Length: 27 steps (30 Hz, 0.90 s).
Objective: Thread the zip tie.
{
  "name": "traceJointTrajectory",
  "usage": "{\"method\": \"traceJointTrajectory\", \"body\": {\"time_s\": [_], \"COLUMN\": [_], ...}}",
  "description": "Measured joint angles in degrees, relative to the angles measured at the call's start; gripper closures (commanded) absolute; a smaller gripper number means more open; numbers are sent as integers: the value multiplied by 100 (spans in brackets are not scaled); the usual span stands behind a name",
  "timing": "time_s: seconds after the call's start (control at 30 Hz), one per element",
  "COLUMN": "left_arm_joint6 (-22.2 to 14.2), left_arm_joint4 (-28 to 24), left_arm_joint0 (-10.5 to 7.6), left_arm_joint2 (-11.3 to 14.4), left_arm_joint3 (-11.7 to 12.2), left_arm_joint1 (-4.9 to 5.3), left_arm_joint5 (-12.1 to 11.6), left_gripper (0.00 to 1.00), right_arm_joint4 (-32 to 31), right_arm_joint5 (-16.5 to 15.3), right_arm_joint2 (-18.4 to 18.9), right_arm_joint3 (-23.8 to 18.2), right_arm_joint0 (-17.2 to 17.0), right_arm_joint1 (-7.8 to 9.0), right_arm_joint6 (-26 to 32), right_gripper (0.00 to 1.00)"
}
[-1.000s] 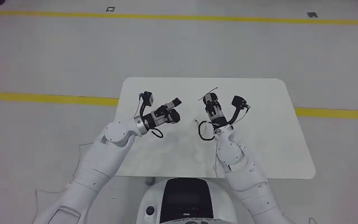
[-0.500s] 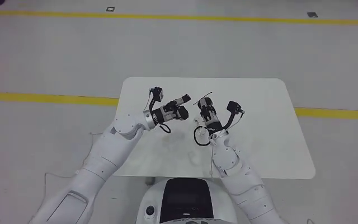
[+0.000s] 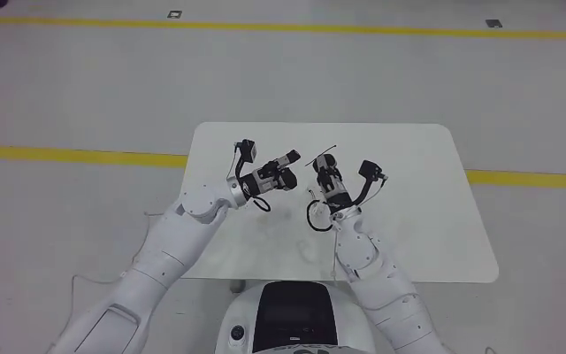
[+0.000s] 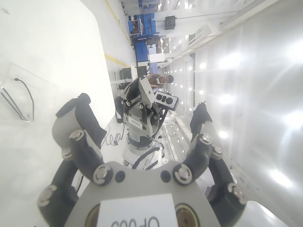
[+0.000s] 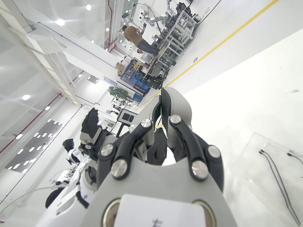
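Arms closer together now; right gripper (image 5: 163,95) has jaws pinching the zip tie (image 3: 329,150), left gripper (image 3: 294,168) has jaws open, ready for threading.

white table (image 3: 424,203) standing over a yellow floor line (image 3: 88,156).

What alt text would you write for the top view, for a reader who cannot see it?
Above a white table, the robot's right gripper is shut on a thin black zip tie, and the open left gripper faces it close by. Grey floor with yellow lines surrounds the table.
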Motion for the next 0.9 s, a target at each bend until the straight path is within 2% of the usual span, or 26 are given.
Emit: {"method": "traceJointTrajectory", "body": {"time_s": [0.1, 0.13, 0.2, 0.23, 0.33, 0.7, 0.9], "left_arm_joint6": [-42, -65, -101, -121, -154, -223, -247], "left_arm_joint4": [22, 19, 0, -15, -42, -81, -97], "left_arm_joint0": [53, 66, 78, 82, 83, 50, 29], "left_arm_joint2": [-12, -18, -25, -26, -25, -6, 13], "left_arm_joint3": [5, 19, 41, 53, 77, 138, 172], "left_arm_joint1": [12, 17, 21, 22, 22, 16, 11], "left_arm_joint5": [-48, -62, -76, -84, -99, -142, -137], "left_gripper": [0, 6, 28, 36, 50, 64, 64], "right_arm_joint4": [-34, -37, -43, -47, -62, -92, -67], "right_arm_joint5": [22, 24, 24, 23, 24, 62, 58], "right_arm_joint2": [-12, -15, -17, -18, -25, -89, -127], "right_arm_joint3": [4, 4, 2, 2, 8, 30, 63], "right_arm_joint0": [3, 0, -8, -14, -24, -27, -12], "right_arm_joint1": [-2, -3, -3, -3, -2, -10, -15], "right_arm_joint6": [-36, -48, -59, -61, -59, -34, 16], "right_gripper": [100, 100, 100, 100, 100, 100, 100]}}
